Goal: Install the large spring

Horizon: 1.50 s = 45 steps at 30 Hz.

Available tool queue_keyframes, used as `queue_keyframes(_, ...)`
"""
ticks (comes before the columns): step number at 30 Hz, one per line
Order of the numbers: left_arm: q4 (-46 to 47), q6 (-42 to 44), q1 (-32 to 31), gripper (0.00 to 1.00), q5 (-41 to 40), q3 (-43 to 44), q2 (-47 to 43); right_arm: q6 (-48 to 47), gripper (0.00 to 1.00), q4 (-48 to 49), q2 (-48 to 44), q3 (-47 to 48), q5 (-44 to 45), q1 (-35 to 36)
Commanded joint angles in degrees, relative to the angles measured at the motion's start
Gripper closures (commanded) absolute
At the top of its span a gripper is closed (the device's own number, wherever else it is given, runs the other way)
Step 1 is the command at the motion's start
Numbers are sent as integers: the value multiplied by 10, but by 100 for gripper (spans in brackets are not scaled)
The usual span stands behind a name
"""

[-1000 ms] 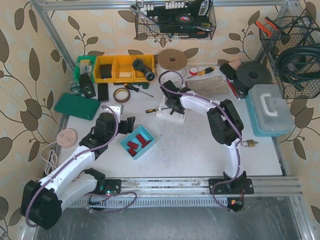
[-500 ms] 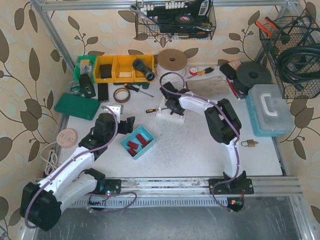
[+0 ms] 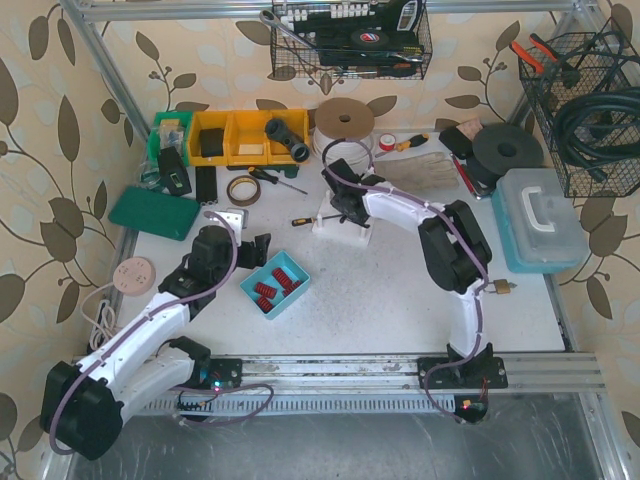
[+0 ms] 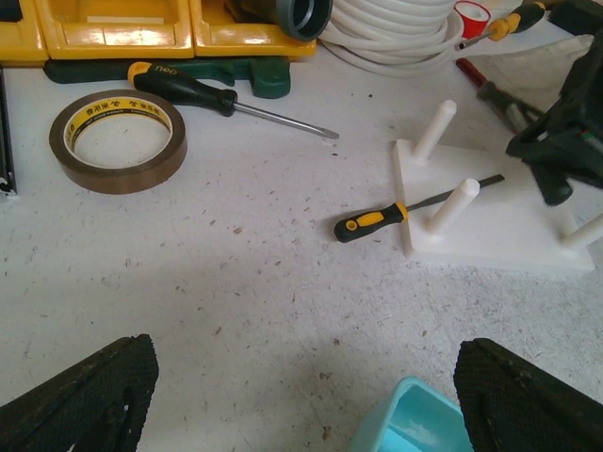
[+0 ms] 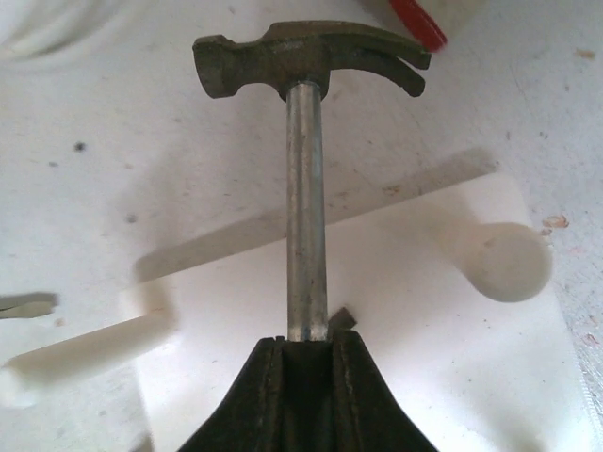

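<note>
My right gripper (image 5: 306, 341) is shut on the black handle of a claw hammer (image 5: 306, 188) and holds it over the white peg base (image 5: 415, 339); in the top view this gripper (image 3: 345, 200) is above the base (image 3: 340, 230) at table centre-back. White pegs (image 5: 509, 262) stand on the base. Several red springs (image 3: 272, 287) lie in a blue tray (image 3: 250, 282); I cannot tell which is the large one. My left gripper (image 3: 258, 250) is open and empty, hovering by the tray's left corner (image 4: 405, 424), with the base ahead to its right (image 4: 490, 231).
A small yellow-black screwdriver (image 4: 372, 222) lies against the base. A brown tape roll (image 4: 118, 141), a longer screwdriver (image 4: 188, 89), yellow bins (image 3: 235, 137) and a hose coil (image 3: 345, 122) sit at the back. A blue toolbox (image 3: 540, 218) and a padlock (image 3: 497, 288) are on the right.
The right arm has shifted slightly, its wrist moving a little toward the back over the base with the hammer still held. The left arm has not moved.
</note>
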Motion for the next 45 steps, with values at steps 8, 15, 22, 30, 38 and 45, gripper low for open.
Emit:
queue_keyframes(8,23,7,-5,11,2,4,23,-163,100,95,-141,-55,19,6)
queue_keyframes(15,25,9,-6,11,12,5,31,-286,100,126,-260,-145,36,8)
queue_keyframes(22,23,11,-5,11,15,8,37,-453,100,145,-375,-255,53,5)
queue_keyframes(30,25,13,-6,11,21,7,35,-596,100,134,-434,-350,-23,-89)
queue_keyframes(38,29,11,-7,11,30,7,40,-693,100,103,-357,-350,-56,-205)
queue_keyframes(45,30,11,-8,11,27,7,41,-727,100,93,-267,-304,-67,-282)
